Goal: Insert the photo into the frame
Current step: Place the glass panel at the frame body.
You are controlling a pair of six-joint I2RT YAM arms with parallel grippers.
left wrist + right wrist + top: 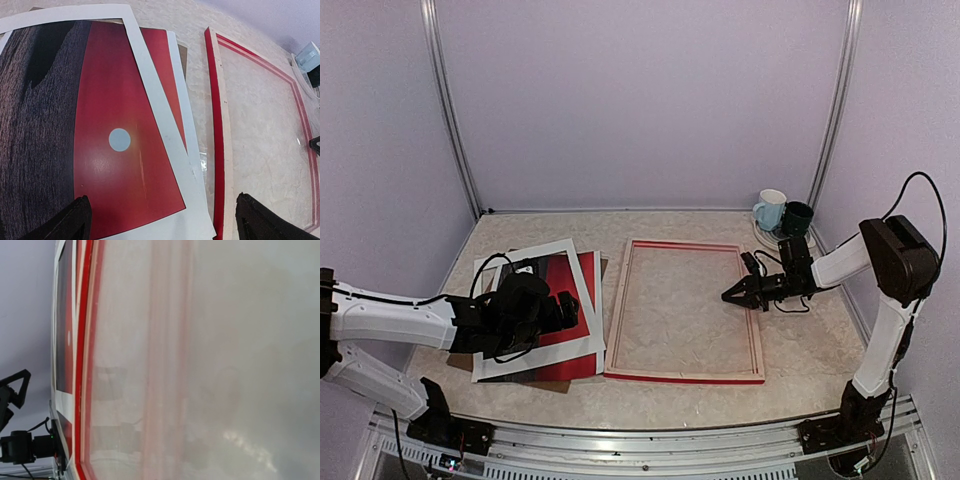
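Observation:
The photo [115, 140], a red sky with a small white sun beside dark water, lies flat at the left of the table [570, 290]. A white mat border [150, 100] lies askew on top of it. My left gripper [565, 310] hovers low over the photo's right part. Its black fingers [70, 222] are spread wide and empty. The frame [685, 310], pale wood-faced with red outer sides, lies flat in the middle, and its left rail [217, 125] is just right of the photo. My right gripper [738, 293] is at the frame's right rail. Its wrist view is a blur across the frame [82, 365] and shows no fingers.
A brown backing board [182, 52] pokes out under the photo stack. A pale mug [770, 210] and a dark green mug [797, 218] stand at the back right corner. Lilac walls close in the table on three sides.

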